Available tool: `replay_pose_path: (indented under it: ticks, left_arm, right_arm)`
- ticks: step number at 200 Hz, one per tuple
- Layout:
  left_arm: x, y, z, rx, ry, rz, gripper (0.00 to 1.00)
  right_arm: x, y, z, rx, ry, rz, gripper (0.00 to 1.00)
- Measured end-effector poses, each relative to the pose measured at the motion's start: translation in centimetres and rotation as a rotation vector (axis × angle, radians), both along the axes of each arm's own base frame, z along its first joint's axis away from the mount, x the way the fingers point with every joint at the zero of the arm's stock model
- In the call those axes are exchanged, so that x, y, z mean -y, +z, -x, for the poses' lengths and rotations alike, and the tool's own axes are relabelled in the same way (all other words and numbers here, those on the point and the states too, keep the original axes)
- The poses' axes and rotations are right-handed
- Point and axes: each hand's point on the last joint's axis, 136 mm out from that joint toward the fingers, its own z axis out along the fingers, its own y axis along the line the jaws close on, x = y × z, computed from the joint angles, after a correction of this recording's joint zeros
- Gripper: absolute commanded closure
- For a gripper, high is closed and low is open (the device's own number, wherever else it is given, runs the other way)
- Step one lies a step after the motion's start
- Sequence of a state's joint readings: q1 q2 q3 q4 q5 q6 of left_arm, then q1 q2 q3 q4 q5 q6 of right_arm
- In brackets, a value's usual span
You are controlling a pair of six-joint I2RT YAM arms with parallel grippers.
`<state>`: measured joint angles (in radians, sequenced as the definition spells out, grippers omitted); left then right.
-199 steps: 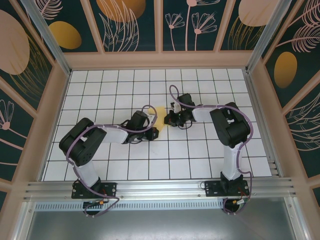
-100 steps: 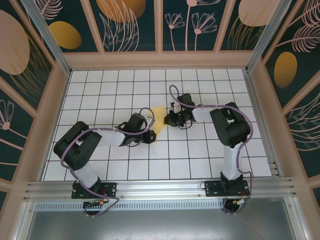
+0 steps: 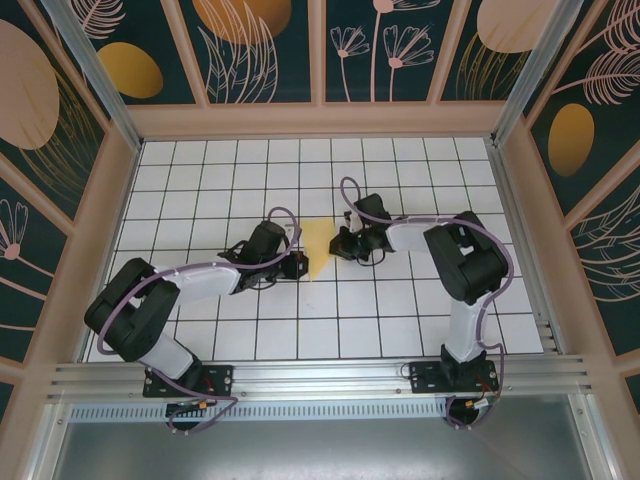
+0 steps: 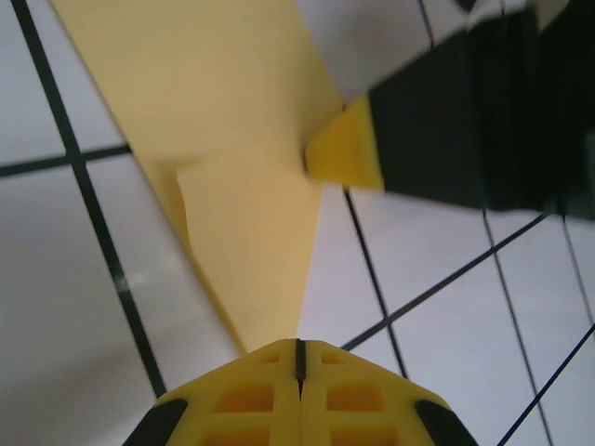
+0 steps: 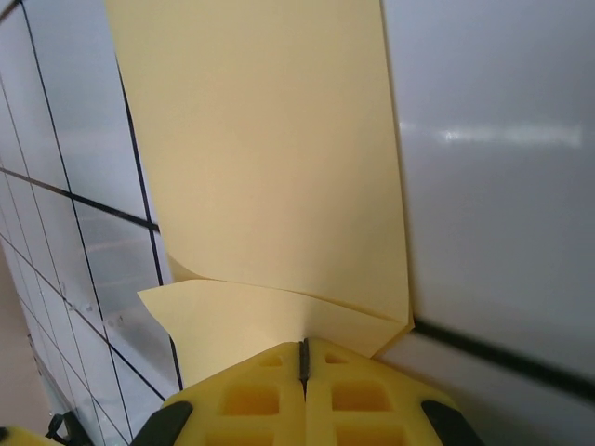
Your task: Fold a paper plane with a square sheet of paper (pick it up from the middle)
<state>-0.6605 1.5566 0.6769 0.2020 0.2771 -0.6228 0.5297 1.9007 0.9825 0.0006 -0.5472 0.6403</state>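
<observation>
Over the last second our left arm has swung its elbow out and down towards the near-left corner of the flat white tabletop with black grid lines (image 3: 400, 300). Its wrist has drawn back a little from the tabletop's middle. That has uncovered the thin yellow sheet of paper (image 3: 318, 246), which was partly hidden under the wrist. It now shows as a tall narrow wedge at the middle of the tabletop.

The left gripper (image 3: 297, 266) sits just left of the middle, its fingers closed above the sheet's pointed lower end; its wrist camera shows the tip running under the closed yellow pads (image 4: 299, 372). The right gripper (image 3: 340, 243), just right of the middle, is pressing its closed fingertips down on the sheet near its edge, where its own camera shows a second layer curling under (image 5: 303, 367).

We judge a fold is being set, with the sheet pressed down by the right gripper only. The dart shape is begun but not finished.
</observation>
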Motion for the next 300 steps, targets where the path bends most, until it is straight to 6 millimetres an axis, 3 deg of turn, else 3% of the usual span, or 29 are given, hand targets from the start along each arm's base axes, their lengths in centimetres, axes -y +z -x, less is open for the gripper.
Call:
replay_pose_path:
  ticks: [10,28,66,90,116,180,300]
  left_arm:
    - [0.3,0.6,-0.6,0.009,0.028,0.032,1.00]
    - [0.9,1.0,-1.6,0.016,0.063,0.071,1.00]
    - [2.0,-0.3,-3.3,-0.020,0.097,0.079,1.00]
    - [2.2,-0.3,-3.8,-0.016,0.116,0.078,1.00]
    - [2.1,-0.8,-4.4,-0.018,0.136,0.054,1.00]
    - [0.7,-4.4,-4.2,-0.087,0.178,-0.061,1.00]
    - [0.6,-4.6,-4.4,-0.091,0.187,-0.077,1.00]
  right_arm:
    - [0.1,0.2,0.3,-0.006,-0.016,0.010,1.00]
    - [0.4,1.1,-0.1,0.008,-0.052,0.017,0.89]
    - [1.4,3.8,-2.0,0.064,-0.141,-0.014,0.69]
    - [2.3,3.3,-2.1,0.043,-0.179,-0.014,0.62]
    - [2.7,2.8,-1.7,0.023,-0.186,-0.008,0.62]
    - [2.4,2.1,-1.2,-0.015,-0.173,-0.018,0.62]
    - [1.6,0.6,-0.8,-0.073,-0.137,-0.035,0.70]
